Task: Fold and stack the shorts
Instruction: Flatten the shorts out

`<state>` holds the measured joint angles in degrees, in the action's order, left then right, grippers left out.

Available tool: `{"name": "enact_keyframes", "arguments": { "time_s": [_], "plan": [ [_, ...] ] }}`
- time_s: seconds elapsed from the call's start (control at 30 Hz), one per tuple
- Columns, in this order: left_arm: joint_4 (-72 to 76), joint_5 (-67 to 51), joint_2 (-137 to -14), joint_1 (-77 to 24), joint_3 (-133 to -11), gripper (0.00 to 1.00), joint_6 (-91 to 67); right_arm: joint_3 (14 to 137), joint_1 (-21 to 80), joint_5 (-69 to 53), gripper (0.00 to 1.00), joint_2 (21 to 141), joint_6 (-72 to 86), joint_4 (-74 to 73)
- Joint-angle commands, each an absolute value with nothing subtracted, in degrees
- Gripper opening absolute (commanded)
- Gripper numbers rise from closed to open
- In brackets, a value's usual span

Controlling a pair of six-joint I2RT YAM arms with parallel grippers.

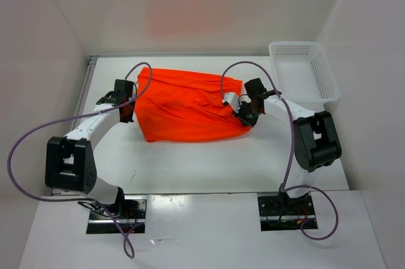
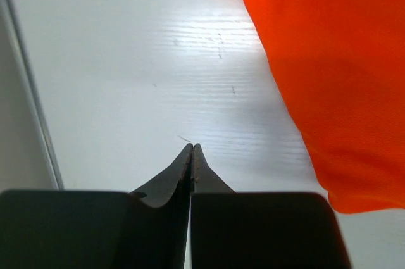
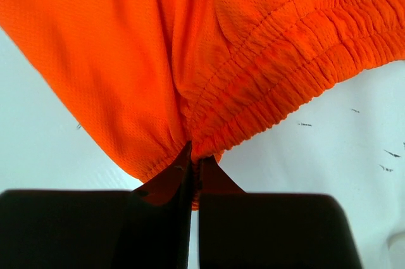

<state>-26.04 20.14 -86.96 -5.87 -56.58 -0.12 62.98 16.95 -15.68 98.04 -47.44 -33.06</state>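
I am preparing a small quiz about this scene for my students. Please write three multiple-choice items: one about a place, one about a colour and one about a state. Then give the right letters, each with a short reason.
1. Where does the basket stand?
A. At the far right
B. At the near left
C. Between the two arm bases

2. What colour are the shorts?
A. Blue
B. Orange-red
C. Grey

3. What does the right gripper hold?
A. Nothing
B. The rim of a basket
C. The gathered waistband of the shorts

Answers:
1 A: the top view shows it at the upper right.
2 B: the cloth is bright orange-red in every view.
3 C: the right wrist view shows closed fingers pinching the waistband. The left gripper is shut on nothing, beside the shorts.
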Motion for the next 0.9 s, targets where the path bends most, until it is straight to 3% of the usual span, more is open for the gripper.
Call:
{"name": "enact_keyframes", "arguments": {
  "time_s": [0.0,0.03,0.07,0.2,0.3,0.33,0.43,0.87],
  "plan": [
    [-32.06,15.07,-81.66,-5.27,-59.51,0.0,0.0,63.9,16.61,-17.23,0.0,94.48,-50.1,-36.75],
    [-33.04,15.03,-81.04,-7.27,-57.85,0.05,0.0,63.9,16.61,-17.23,0.0,93.96,-49.31,-36.74],
    [-33.05,14.42,-81.04,-7.29,-56.27,0.23,0.0,63.37,16.61,-16.62,0.0,93.26,-49.31,-36.04],
    [-34.97,8.98,-81.56,-6.08,-53.79,0.43,0.0,60.48,16.61,-13.97,0.0,90.27,-51.5,-38.04],
    [-36.91,-0.85,-82.09,-4.83,-53.79,0.52,0.0,56.96,16.61,-13.36,0.0,87.72,-52.91,-39.9],
    [-37.44,-5.75,-82.61,-4.83,-53.79,0.59,0.0,56.17,16.61,-13.88,0.0,87.71,-52.91,-39.9],
    [-35.96,-8.09,-85.33,-5.97,-52.73,0.68,0.0,54.32,16.61,-13.89,0.0,86.4,-51.68,-38.59],
    [-34.11,-15.38,-92.28,-13.0,-55.73,0.78,0.0,53.7,16.61,-11.34,0.0,87.98,-50.54,-36.3]
  ]
}}
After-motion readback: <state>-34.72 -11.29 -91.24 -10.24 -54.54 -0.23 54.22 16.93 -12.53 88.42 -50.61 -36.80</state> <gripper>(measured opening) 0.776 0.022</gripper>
